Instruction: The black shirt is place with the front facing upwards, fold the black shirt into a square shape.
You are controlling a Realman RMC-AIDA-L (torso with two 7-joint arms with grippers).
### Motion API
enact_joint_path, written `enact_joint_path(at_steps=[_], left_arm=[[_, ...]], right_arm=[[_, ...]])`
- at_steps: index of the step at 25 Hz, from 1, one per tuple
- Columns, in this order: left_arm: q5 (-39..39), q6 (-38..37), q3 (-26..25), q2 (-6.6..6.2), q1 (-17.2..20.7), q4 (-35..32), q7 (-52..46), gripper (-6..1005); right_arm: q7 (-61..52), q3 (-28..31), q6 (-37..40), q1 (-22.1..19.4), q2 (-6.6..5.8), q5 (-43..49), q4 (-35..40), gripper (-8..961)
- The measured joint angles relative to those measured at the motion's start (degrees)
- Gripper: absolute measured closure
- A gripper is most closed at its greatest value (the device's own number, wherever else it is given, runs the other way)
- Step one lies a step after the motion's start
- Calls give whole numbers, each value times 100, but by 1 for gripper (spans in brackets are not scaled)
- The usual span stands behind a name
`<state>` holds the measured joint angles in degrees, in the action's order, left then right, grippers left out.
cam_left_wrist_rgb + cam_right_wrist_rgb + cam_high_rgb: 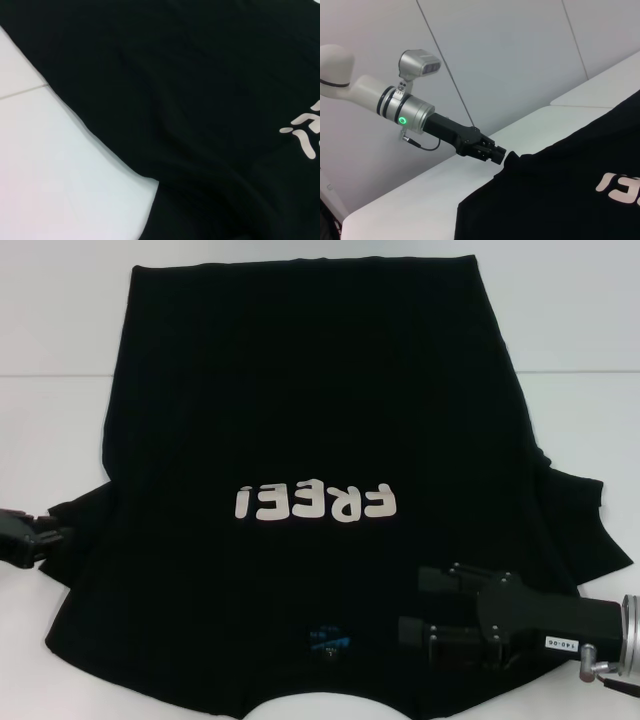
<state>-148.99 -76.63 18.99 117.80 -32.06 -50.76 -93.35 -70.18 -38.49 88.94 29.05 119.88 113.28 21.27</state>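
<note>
Clearly the black shirt [310,440] lies spread flat over the white table [60,330], filling the middle of the head view, hem toward the top of the frame and collar at the bottom edge, the white "FREE" lettering [315,503] upside down across the centre. The left gripper [62,535] sits at the left edge of the frame at the tip of the left sleeve; in the right wrist view its fingers [498,152] look closed on the sleeve's edge, which rises slightly toward them, but it is just opening, no longer pinching the cloth. The right gripper [420,605] rests low over the shirt's shoulder area in the lower right of the head view, two fingers spread apart and holding nothing that I can see.

The step in hand looks like the first sleeve fold. To do it well, the left gripper should lift only enough to clear the table, carry the sleeve inward over the body toward the lettering, and lay it down flat so no bunching forms. The right gripper should take its own side before any pull, so the shirt does not slide sideways
</note>
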Motion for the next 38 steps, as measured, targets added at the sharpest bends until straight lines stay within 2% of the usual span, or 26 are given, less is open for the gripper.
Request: enact_joint_path(at_steps=[3,14,19,24,30,32,38], left_arm=[[-18,-45,0,1,7,-3,2,705],[-362,-124,56,2,-41,196,-102,470],[-394,-162,64,-24,-112,175,-232,233],[-376,-166,182,-28,-237,226,-234,91],[-387,-130,215,-31,-372,327,-234,95],[-387,-105,215,-36,-383,350,-235,163],[-387,29,210,-45,-387,350,-235,271]], right_arm=[[-3,0,0,10,0,0,0,54],[16,0,1,12,0,1,0,54],[42,0,16,-33,0,2,0,54],[128,0,17,-94,0,-42,-33,53],[180,0,22,-115,-4,-85,-112,53],[184,0,17,-118,-7,-86,-121,53],[189,13,6,-127,-9,-87,-123,54]])
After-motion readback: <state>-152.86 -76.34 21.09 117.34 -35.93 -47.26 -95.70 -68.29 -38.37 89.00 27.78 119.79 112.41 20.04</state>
